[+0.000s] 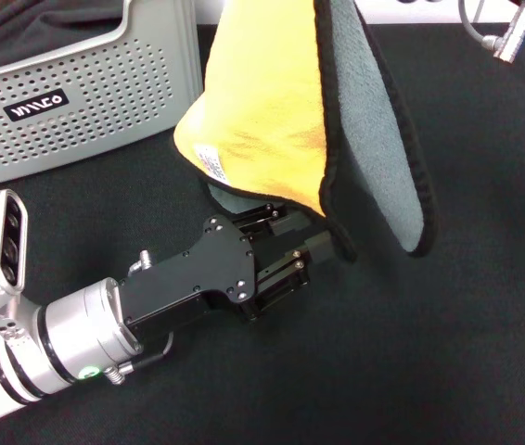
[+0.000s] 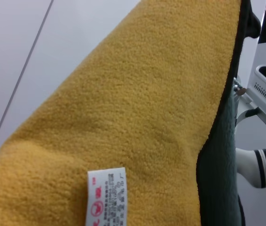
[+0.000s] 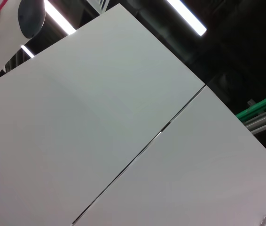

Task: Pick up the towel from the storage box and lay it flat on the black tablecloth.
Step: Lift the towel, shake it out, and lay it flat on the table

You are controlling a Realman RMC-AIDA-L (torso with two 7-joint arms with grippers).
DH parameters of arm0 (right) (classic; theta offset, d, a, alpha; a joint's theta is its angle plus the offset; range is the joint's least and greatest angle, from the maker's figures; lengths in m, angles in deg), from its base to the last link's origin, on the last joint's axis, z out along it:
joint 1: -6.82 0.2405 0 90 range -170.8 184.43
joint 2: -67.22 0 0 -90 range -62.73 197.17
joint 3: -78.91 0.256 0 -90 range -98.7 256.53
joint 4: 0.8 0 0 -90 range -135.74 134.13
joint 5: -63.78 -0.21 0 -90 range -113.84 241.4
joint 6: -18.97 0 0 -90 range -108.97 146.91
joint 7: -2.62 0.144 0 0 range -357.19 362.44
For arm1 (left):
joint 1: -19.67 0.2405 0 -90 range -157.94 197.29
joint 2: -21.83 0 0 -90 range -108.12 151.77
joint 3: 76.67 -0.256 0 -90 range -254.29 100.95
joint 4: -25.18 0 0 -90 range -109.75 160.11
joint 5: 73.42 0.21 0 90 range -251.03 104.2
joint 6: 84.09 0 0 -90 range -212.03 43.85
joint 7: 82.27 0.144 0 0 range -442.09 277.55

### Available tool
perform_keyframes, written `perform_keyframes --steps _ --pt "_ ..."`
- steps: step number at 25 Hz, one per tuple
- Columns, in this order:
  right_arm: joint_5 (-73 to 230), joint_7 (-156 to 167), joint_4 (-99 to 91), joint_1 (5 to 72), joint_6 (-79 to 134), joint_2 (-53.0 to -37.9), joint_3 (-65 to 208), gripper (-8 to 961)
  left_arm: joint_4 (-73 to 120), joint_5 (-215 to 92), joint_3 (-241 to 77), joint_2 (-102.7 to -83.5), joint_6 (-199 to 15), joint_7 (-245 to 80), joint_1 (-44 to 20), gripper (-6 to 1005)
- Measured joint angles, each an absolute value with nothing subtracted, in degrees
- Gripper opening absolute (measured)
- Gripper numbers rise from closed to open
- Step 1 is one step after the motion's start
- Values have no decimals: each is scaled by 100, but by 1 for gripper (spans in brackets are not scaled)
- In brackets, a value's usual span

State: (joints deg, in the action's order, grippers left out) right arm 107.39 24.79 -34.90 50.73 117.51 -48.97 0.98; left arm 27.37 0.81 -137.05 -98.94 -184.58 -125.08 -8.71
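Note:
The towel [image 1: 272,102] hangs folded above the black tablecloth [image 1: 429,362], yellow-orange side facing me, grey-green side [image 1: 388,158] at the right, and its top runs out of the head view. Its white tag [image 1: 214,165] sits near the lower left corner and shows close up [image 2: 105,197] in the left wrist view. My left gripper [image 1: 311,227] reaches in from the lower left and is open at the towel's bottom edge. Both fingers show below the hem. The storage box [image 1: 86,102] stands at the back left.
Dark charcoal fabric [image 1: 40,28] lies bunched inside the box. A metal part of the right arm [image 1: 513,32] shows at the top right corner. The right wrist view shows white panels and ceiling lights.

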Motion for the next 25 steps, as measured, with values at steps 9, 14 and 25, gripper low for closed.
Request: perform_keyframes --steps 9,14,25 --pt "10730 2412 -3430 5050 11749 -4897 95 6 2713 151 -13742 -9893 -18676 -12678 -879 428" --pt "10705 2374 -3420 5066 11749 -4897 86 6 2711 212 -13742 -9893 -18679 -12748 -890 428" --pt "10316 1817 -3337 5028 11586 -4897 -404 6 2604 251 -13742 -9872 -18817 -13245 -889 412"
